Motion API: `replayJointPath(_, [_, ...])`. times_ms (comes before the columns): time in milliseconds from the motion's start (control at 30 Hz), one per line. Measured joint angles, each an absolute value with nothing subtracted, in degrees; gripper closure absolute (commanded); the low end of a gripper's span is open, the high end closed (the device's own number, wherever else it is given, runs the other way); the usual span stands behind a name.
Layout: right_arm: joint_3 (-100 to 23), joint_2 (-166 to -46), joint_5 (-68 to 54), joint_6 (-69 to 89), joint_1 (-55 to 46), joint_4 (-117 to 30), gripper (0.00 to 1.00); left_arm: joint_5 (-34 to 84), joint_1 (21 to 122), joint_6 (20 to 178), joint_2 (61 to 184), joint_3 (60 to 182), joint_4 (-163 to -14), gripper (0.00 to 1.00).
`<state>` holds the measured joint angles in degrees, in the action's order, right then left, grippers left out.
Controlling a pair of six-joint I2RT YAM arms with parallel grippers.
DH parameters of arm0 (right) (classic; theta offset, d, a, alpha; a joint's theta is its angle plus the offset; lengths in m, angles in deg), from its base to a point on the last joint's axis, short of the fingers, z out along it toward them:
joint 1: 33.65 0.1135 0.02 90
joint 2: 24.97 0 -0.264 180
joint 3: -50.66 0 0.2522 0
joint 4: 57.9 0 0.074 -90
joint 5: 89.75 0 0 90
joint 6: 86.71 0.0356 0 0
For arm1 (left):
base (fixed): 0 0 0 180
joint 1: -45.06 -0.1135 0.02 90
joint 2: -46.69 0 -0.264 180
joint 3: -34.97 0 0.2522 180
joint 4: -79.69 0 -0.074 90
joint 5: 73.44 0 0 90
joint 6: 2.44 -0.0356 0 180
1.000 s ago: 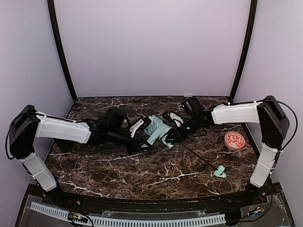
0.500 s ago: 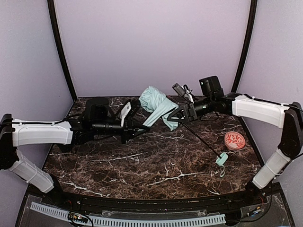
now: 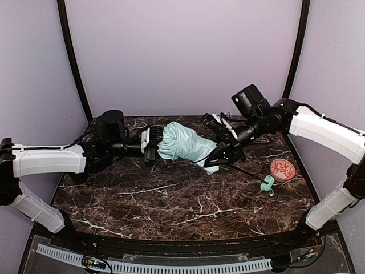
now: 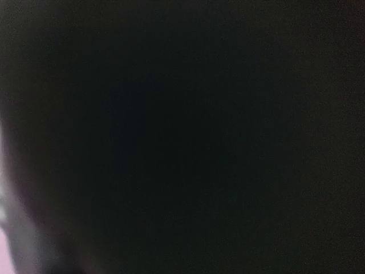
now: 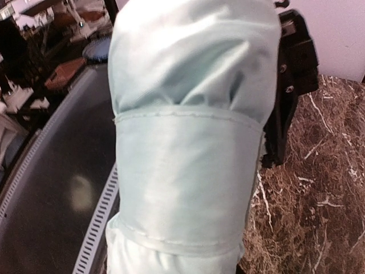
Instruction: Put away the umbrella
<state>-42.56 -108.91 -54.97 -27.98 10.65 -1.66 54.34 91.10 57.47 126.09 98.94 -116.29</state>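
Nearest my bases, the mint handle (image 3: 267, 184) of the umbrella (image 3: 182, 145) is hanging low over the marble table (image 3: 171, 200), just beside the orange-red patterned ball (image 3: 283, 169); can't tell if it's touching down. The thin black shaft (image 3: 246, 173) is running up from it to my right gripper (image 3: 223, 154), which I'm reading as clamping the umbrella at the handle-side end of the bunched canopy (image 5: 188, 160), with mint fabric filling that wrist view. Further back, my left gripper (image 3: 153, 146) is pinching a thin part of the fabric at the canopy's opposite end; its wrist view is black, probably fabric over the lens. My read on the setup: the right is anchoring and the left is holding the canopy's strap, wrapping it around the bundle for stowing.
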Motion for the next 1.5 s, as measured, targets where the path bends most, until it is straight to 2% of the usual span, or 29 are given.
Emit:
replayJointPath(167, [-44.1,-111.1,-42.6,-35.4,15.9,3.7,1.00,59.0,90.1,45.5,128.9,100.8,-116.0,1.00])
replayJointPath(367, [-43.6,-114.2,-23.5,-37.6,24.5,3.2,1.00,62.2,89.8,33.7,128.9,100.8,-108.7,1.00])
replayJointPath(433, [-40.8,-113.3,-17.5,-37.7,26.3,-0.9,1.00,61.5,89.9,31.5,128.9,100.8,-106.3,1.00])
replayJointPath(633, [-22.2,-104.8,-2.1,-43.3,30.6,-22.4,1.00,55.8,93.4,27.6,128.9,99.2,-104.4,1.00])
replayJointPath(800, [-17.6,-105.9,11.0,-54.5,35.0,-30.2,1.00,48.2,99.3,22.9,128.9,98.0,-101.6,1.00])
replayJointPath(1033, [-13.0,-114.4,18.3,-63.3,36.0,-43.8,1.00,38.3,99.9,21.1,129.5,92.3,-101.2,1.00])
replayJointPath(1200, [-12.2,-123.8,19.7,-66.4,36.1,-53.8,1.00,32.8,100.1,22.0,130.8,86.5,-103.2,1.00])
replayJointPath(1333, [-11.7,-126.7,20.2,-67.0,36.1,-57.5,1.00,29.3,101.2,22.4,132.4,85.0,-106.0,0.99])
replayJointPath(1500, [-10.8,-127.5,21.4,-67.2,36.1,-58.7,1.00,25.6,104.2,24.4,134.4,83.9,-112.6,0.88])
